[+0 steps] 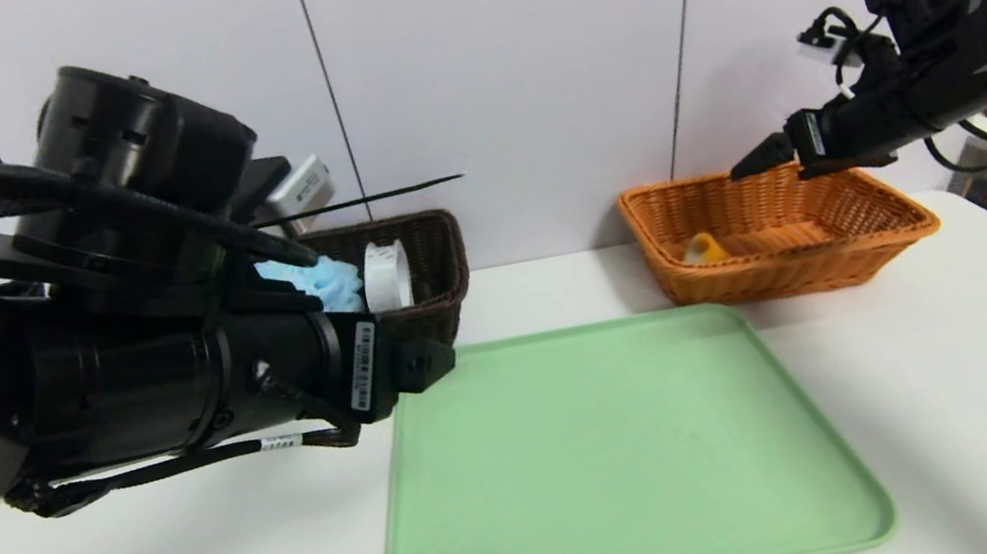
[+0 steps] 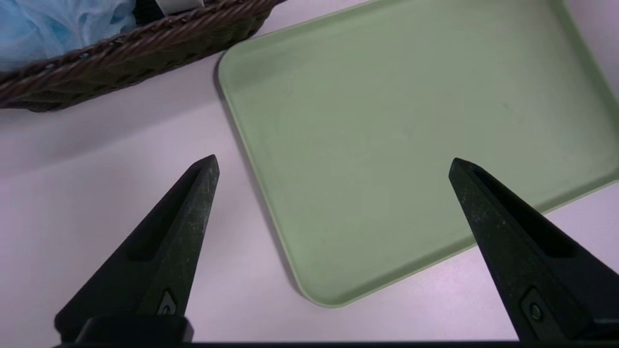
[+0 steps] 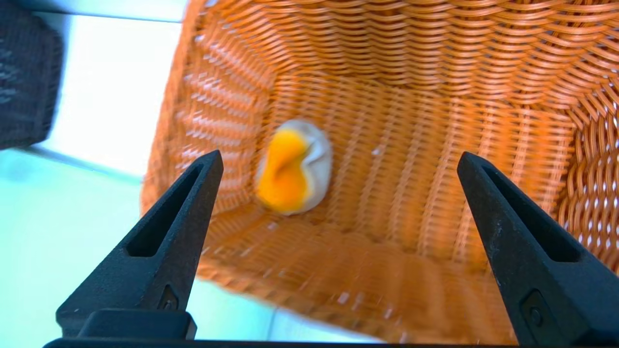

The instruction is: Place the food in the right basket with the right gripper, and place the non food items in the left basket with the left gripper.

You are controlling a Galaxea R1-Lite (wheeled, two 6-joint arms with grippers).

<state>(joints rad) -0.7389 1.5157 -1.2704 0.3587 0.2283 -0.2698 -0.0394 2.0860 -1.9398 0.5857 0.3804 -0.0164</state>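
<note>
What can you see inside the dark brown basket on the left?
Inside the dark brown basket lie a fluffy light blue item and a white roll. The left arm covers the basket's near left part, so anything there is hidden.

Matt green plastic tray [image 1: 622, 457], woven wicker orange basket [image 1: 783, 246] and brown basket [image 1: 436, 267]

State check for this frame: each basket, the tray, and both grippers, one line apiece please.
Orange basket: upright, holds a yellow-and-white food piece.
Dark basket: upright, holds a blue puff and a white roll.
Green tray: flat, bare.
Left gripper: open, holding nothing.
Right gripper: open above the orange basket.
</note>
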